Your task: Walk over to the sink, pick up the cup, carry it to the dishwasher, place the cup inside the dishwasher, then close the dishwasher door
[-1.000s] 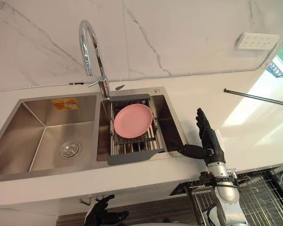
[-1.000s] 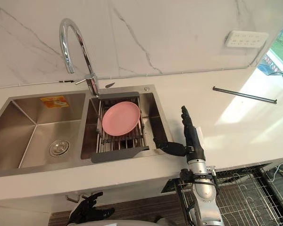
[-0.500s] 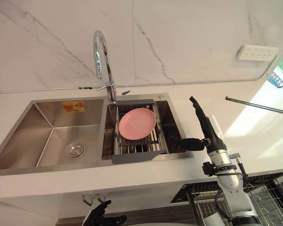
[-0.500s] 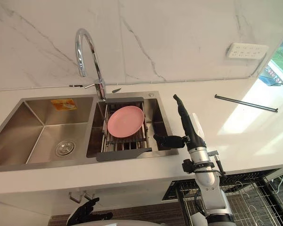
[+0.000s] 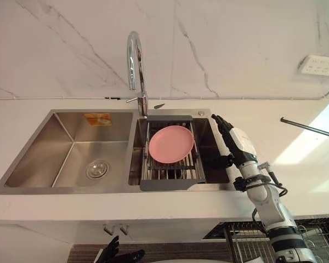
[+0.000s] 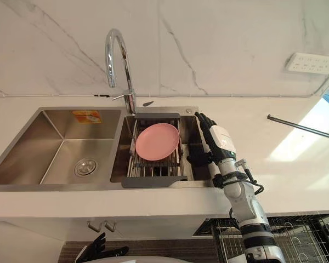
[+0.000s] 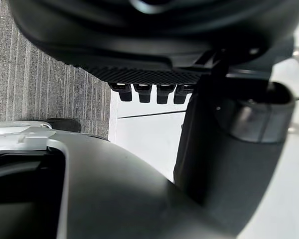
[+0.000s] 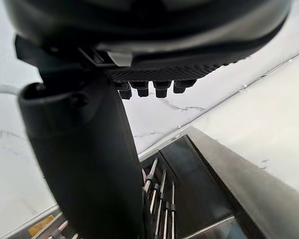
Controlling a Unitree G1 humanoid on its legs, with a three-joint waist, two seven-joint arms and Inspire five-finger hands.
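The right hand (image 5: 234, 143) hangs over the right-hand edge of the sink (image 5: 60, 123), its fingers (image 5: 222, 123) straight and spread wide, thumb out to the side, holding nothing. Just beside the fingertips, on the thumb's side, a pink plate (image 5: 171, 144) lies on a rack (image 5: 170, 185) set across the basin. Behind the back of the hand runs the bare white surface (image 5: 296, 159). I cannot make out the cup; it may sit in the dark gap below the fingers, between rack and basin wall. Reaching down there unseen, the fingers could knock the rack, tip the plate, or close on nothing. The left hand (image 5: 118, 256) hangs low, fingers relaxed, well apart.
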